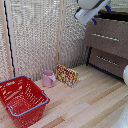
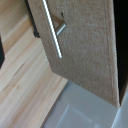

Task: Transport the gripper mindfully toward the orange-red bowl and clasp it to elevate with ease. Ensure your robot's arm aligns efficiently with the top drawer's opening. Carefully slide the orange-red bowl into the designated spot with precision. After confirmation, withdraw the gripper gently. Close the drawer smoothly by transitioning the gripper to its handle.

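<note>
gripper (image 1: 101,15) sits high at the exterior view's upper right, above the dresser, white head tilted, blue-tipped fingers poking out toward the dresser top. the two tips stand wide apart, gripper open. nothing visible between them.

top drawer (image 1: 106,36): flat brown front with slim silver handle (image 1: 105,37). a dark gap shows along its upper edge, so it looks at least partly pulled out; how far, cannot say. a lower drawer (image 1: 106,61) below it with its own bar.

wrist view: looks down a drawer front (image 2: 85,45), the silver handle (image 2: 52,27) running across it on a stand-off post, wood floor (image 2: 25,85) beside it. no fingers in this picture.

orange-red bowl: not seen in either view. not on the floor, not in the gripper as far as the pictures show. judgement: likely already inside the drawer, out of sight, but this is unconfirmed.

elsewhere on the floor: red mesh basket (image 1: 21,100) near the front corner at the exterior view's left, pink cup (image 1: 48,78) and a colourful box (image 1: 66,75) by the back wall.

progress, as judged: pick and place appear done, gripper clear of the opening. left: go to the handle, push the drawer shut.
</note>
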